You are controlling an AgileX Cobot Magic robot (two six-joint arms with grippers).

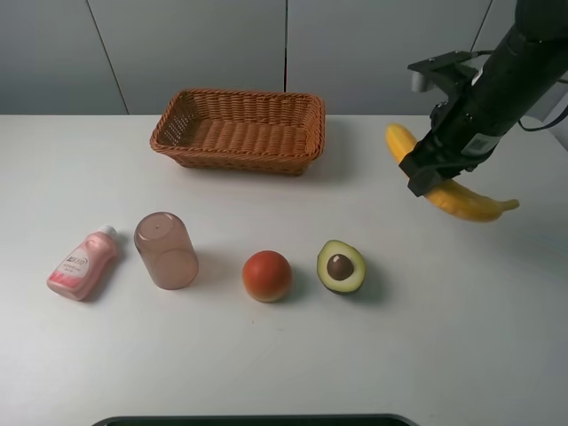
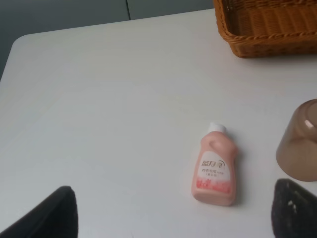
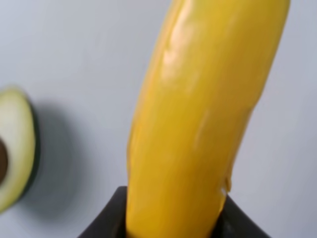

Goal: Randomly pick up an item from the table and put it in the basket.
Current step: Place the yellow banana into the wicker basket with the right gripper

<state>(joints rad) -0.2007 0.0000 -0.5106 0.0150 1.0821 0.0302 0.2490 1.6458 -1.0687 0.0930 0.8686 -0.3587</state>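
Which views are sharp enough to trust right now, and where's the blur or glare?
Exterior high: sharp, evenly lit, soft shadows beside the avocado. Left wrist: slightly soft around the pink bottle. Right wrist: the banana fills the frame, blurred, with glare streaks.

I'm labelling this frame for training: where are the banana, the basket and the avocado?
banana (image 1: 472, 206): exterior high view, yellow body near the stem end.
basket (image 1: 232, 160): exterior high view, front woven wall.
avocado (image 1: 340, 266): exterior high view, brown pit at its middle.
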